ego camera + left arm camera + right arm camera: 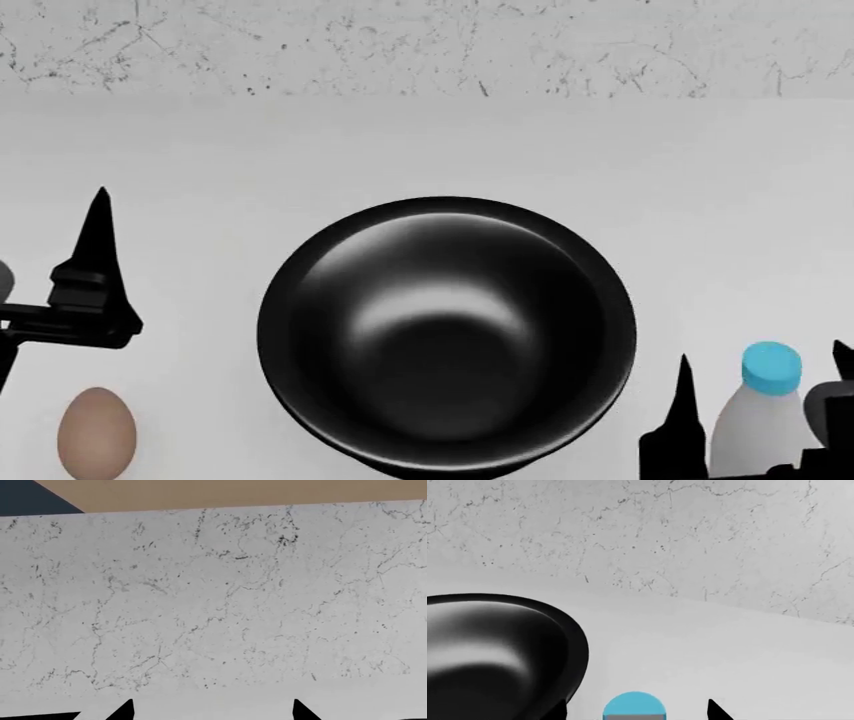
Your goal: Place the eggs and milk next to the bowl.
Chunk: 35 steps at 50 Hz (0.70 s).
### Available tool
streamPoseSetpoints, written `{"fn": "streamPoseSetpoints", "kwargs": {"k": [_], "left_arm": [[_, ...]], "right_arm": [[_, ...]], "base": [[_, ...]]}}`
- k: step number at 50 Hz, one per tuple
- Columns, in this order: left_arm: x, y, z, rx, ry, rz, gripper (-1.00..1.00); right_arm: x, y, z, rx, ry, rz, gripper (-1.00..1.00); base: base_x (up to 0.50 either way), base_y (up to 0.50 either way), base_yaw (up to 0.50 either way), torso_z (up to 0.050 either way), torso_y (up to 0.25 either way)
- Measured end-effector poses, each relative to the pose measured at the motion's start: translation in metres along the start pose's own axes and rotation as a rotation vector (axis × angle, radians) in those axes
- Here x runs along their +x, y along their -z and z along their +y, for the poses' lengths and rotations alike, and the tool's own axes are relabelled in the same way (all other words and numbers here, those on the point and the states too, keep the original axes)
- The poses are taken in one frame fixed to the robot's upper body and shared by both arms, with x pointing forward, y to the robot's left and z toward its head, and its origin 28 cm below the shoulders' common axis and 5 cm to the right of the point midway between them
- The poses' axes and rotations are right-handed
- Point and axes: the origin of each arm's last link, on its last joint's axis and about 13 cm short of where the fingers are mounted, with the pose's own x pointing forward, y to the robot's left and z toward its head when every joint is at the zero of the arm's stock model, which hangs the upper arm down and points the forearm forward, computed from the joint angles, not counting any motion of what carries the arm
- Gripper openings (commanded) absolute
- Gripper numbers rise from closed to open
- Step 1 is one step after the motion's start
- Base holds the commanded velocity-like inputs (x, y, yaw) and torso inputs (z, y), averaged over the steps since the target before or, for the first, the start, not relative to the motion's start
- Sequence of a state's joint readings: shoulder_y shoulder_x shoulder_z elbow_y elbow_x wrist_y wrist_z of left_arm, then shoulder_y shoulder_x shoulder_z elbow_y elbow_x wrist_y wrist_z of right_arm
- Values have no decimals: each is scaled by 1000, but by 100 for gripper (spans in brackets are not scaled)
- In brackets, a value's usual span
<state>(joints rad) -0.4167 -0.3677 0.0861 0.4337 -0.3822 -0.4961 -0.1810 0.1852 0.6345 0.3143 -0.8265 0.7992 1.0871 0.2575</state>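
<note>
One big black bowl (pixel 447 335) sits in the middle of the white bench (pixel 441 150). It is round, deep and shiny. Nothing is inside it.

One tan egg (pixel 96 432) lies on the bench to the left of the bowl, near it but not touching. Only this one egg can be seen.

The milk (pixel 761 415) stands upright just to the right of the bowl. It is a white bottle with a light blue cap (pixel 771 367). In the right wrist view the blue cap (pixel 634 706) shows at the edge of the picture, with the bowl's (pixel 494 650) rim close beside it.

The right gripper (pixel 763 405) has one dark finger on each side of the milk, so the bottle sits between them. The fingers look close to the bottle, but I cannot tell if they are squeezing it or just around it.

The left gripper (pixel 54 290) is above the egg in the head view, off to the left of the bowl. One pointed black finger (pixel 96 250) shows clearly; the other is mostly cut off at the edge. In the left wrist view its two fingertips (pixel 127 709) stand wide apart with only the speckled bench between them, so it is spread wide and holds nothing.

A grey speckled wall (pixel 427 45) runs along the far side of the bench.
</note>
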Motion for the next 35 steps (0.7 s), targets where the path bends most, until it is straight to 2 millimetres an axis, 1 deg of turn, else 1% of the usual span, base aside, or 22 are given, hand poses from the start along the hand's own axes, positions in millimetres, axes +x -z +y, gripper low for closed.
{"fn": "streamPoseSetpoints", "kwargs": {"k": [2,3,12,21,27,35], "left_arm": [[0,0,0,0,-1,0,100],[0,0,0,1,-1,0,100],[-2,1,1,0,-2,0,100],[-2,2,1,-1,-4,1,100],[-2,2,1,-3,-4,-1,100],[-3,1,2,-3,-6,-4,100]], "right_arm": [[0,0,0,0,-1,0,100],[0,1,0,-1,-1,0,-100],[-1,-1,1,-6,-2,-3,-100],[0,-6,2,-16,-8,-15,-100],[6,-13,1,-27,-4,-33,-100],[18,-18,0,-33,3,-49,-100]], "base": [[0,0,0,0,0],[0,0,0,0,0],[0,0,0,0,0],[0,0,0,0,0],[0,0,0,0,0],[0,0,0,0,0]]}}
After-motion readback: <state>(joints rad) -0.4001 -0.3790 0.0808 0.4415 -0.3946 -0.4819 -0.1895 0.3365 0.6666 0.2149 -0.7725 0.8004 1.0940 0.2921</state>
